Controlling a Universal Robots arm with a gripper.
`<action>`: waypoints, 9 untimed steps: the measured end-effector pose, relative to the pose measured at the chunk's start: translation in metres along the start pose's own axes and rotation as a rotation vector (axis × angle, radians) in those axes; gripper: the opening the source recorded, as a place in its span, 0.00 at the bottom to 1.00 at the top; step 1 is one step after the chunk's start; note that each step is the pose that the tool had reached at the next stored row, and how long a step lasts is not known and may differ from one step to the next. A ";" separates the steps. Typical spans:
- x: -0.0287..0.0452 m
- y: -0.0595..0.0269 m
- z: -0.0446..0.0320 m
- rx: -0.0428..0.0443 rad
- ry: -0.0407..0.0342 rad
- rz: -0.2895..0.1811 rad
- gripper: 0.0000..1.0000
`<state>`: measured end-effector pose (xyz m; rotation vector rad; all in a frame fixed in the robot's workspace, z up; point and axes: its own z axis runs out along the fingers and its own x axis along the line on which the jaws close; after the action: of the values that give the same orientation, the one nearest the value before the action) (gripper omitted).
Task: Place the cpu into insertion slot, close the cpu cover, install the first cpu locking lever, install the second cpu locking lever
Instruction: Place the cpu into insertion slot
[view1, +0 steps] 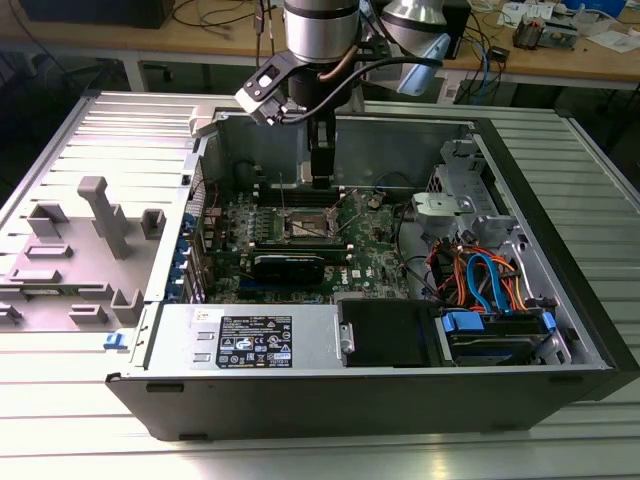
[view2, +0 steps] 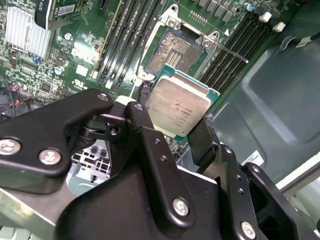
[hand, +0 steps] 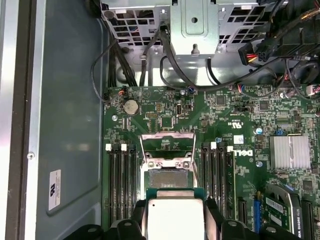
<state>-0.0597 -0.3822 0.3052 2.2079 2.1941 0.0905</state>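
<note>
claw: gripper (view2: 170, 125) clamped on the cpu (view2: 180, 102), fingers (view2: 139, 117) on two opposite edges, metal top facing the wrist cams
cpu pos: in the air over the green board (hand: 220, 125), not seated yet
slot: insertion slot (hand: 167, 179) bare, contacts showing, just past the chip's leading edge in both wrist views
key offset: exterior view puts gripper (view1: 320, 182) above the slot (view1: 310, 226) and a bit toward the case's back wall (view1: 400, 150), so short lateral shift plus drop (est.)
alignment: chip edges look approx parallel to slot rim, little or no twist needed (est.)
cover: cpu cover (hand: 167, 145) flipped up, open; slot sits between chip and cover
lever: thin rod (view2: 230, 51) beside slot, looks unlatched
</note>
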 end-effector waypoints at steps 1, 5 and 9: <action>0.0003 -0.0003 0.0035 0.0000 0.0000 0.000 0.55; 0.0014 -0.0008 0.0135 0.0000 -0.0003 0.000 0.55; 0.0014 -0.0011 0.0180 0.0002 -0.0006 0.000 0.55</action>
<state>-0.0598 -0.3804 0.2872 2.2077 2.1939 0.0897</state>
